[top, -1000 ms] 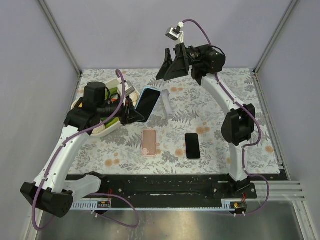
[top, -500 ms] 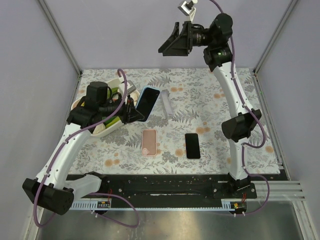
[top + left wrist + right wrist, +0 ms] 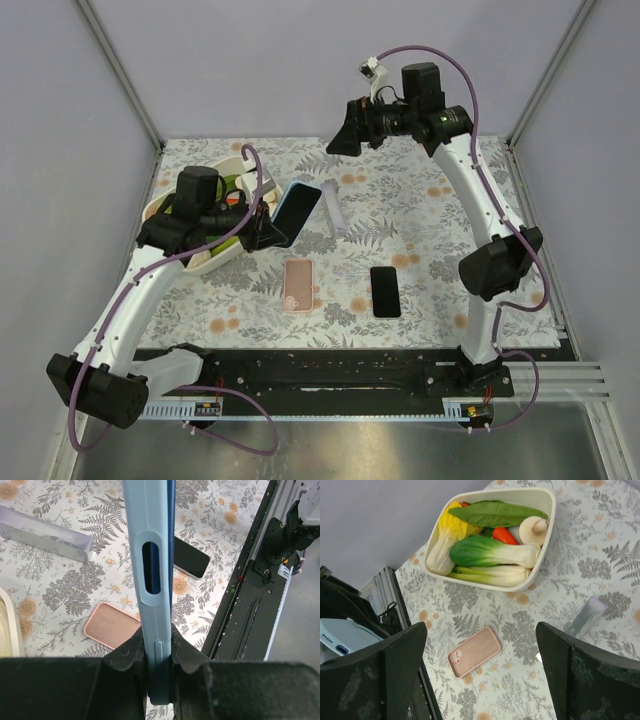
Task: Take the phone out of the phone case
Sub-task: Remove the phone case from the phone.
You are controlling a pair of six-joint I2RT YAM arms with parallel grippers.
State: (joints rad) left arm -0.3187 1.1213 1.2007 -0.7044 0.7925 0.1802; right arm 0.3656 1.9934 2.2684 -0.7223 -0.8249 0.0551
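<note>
My left gripper (image 3: 272, 222) is shut on a light blue phone case (image 3: 297, 210) with a dark-screened phone (image 3: 300, 207) in it, held tilted above the table next to the bowl. The left wrist view shows the case (image 3: 152, 580) edge-on, clamped between both black fingers (image 3: 125, 655), with the phone's dark edge (image 3: 171, 530) along its right side. My right gripper (image 3: 345, 138) hangs high over the table's back with its fingers (image 3: 390, 670) wide open and nothing between them.
A pink case (image 3: 298, 284) and a black phone (image 3: 385, 291) lie flat mid-table. A grey bar (image 3: 333, 212) lies just right of the held case. A white bowl (image 3: 158, 207) of vegetables stands at the back left; its rim (image 3: 485, 582) shows in the right wrist view.
My right arm swung: its gripper rose toward the back wall, then came down again, still open. The left gripper kept its hold and barely shifted.
</note>
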